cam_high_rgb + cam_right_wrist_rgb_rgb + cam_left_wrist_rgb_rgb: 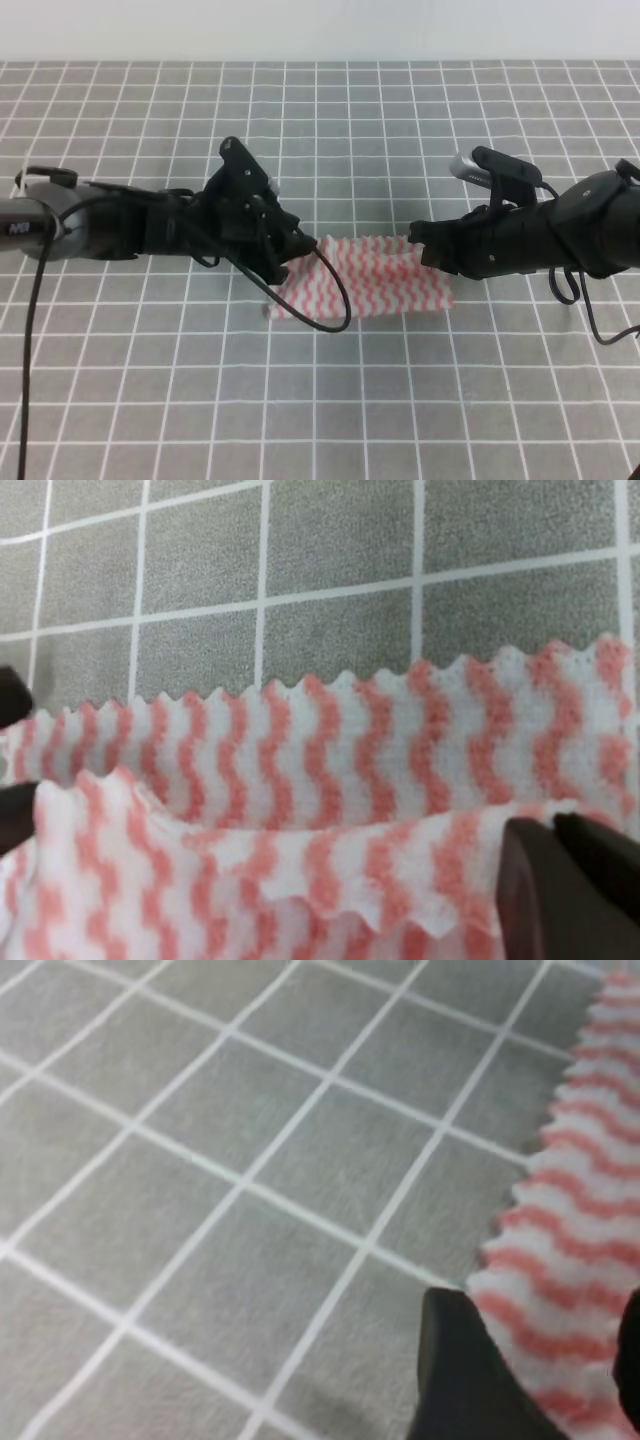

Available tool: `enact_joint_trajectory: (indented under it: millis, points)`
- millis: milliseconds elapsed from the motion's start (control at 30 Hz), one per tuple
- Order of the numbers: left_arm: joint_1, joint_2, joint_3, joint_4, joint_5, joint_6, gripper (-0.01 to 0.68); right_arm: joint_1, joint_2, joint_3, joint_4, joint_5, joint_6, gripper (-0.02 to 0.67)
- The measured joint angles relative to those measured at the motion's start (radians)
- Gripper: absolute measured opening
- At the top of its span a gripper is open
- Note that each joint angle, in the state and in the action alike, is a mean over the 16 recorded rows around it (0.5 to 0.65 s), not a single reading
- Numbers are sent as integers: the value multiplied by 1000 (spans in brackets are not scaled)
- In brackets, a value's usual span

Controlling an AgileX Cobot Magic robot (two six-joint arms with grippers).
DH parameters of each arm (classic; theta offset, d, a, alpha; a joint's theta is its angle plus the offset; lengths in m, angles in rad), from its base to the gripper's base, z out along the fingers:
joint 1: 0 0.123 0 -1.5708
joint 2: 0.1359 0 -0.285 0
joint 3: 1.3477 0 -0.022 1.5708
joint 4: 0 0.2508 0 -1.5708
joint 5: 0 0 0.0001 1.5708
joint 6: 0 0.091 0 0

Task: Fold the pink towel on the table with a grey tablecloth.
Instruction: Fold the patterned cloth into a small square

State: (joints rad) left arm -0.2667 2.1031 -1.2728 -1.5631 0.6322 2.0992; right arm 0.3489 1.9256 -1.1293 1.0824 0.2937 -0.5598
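The pink towel (pixel 365 285) lies mid-table on the table with a grey tablecloth (pixel 320 130), its near layer raised and doubled over the flat far layer (pixel 330 740). My left gripper (pixel 300 250) is at the towel's left end. In the left wrist view its fingers (pixel 470 1380) stand apart, with the striped cloth (pixel 570 1260) between them. My right gripper (pixel 418 243) is at the right end, and its fingertips (pixel 557 825) are pinched together on the raised edge of the towel. The left fingers (pixel 12 695) show at the left edge of the right wrist view.
Grey gridded cloth (pixel 250 1160) extends all around the towel. A black cable (pixel 335 300) loops from the left arm over the towel's left part. Another cable hangs at the right arm (pixel 590 310). A pale wall borders the table's far edge.
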Motion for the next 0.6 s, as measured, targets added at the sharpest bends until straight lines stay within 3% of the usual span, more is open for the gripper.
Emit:
enact_joint_trajectory:
  millis: [400, 600]
  points:
    - [0, 15, -9, 84, 26, -47, 300, -1, -2, 0, 0, 0, 0, -14]
    - [0, 15, -9, 101, 26, -57, 231, -2, -5, 1, -1, 1, -1, -14]
